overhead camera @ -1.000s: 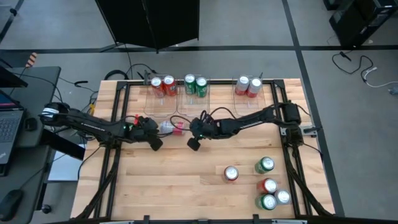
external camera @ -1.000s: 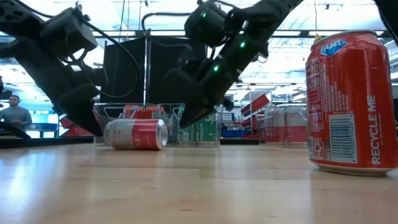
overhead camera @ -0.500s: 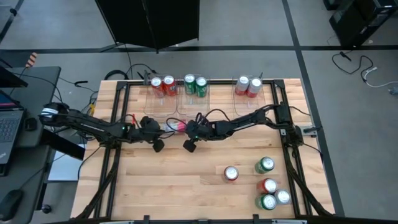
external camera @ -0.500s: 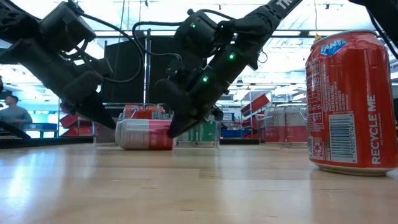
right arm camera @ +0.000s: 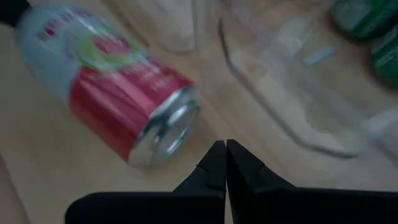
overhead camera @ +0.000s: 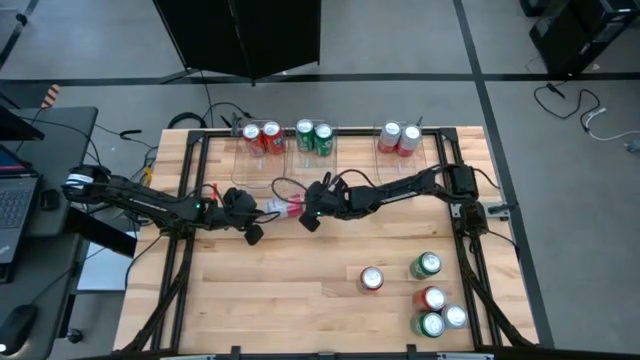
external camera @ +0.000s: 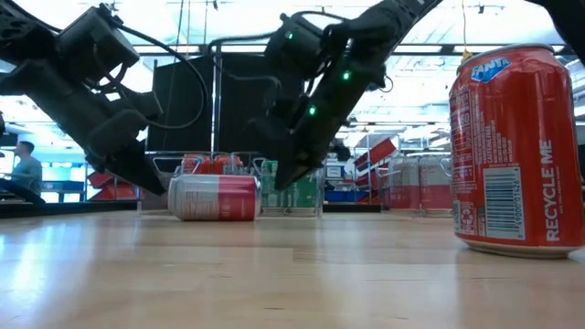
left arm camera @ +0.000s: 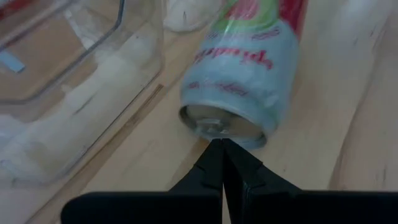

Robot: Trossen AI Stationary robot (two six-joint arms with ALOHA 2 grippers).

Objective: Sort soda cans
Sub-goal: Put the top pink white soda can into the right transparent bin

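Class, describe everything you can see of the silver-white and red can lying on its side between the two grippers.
The silver-white and red metal drink can lies tipped on its side on the wooden table, in front of the clear plastic bins. One half is pale silver-white, the other red, with a green patch; both ends are shiny silver. The shut left gripper and shut right gripper point at opposite ends; contact unclear.

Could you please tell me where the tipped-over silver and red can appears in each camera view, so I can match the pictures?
High view: tipped-over can lies between both shut grippers, just in front of the clear bins.
Low view: on its side, left of centre, bins behind.
Left wrist view: upper middle, silver end toward the camera.
Right wrist view: left of centre.
Shared landmark: the clear bins.
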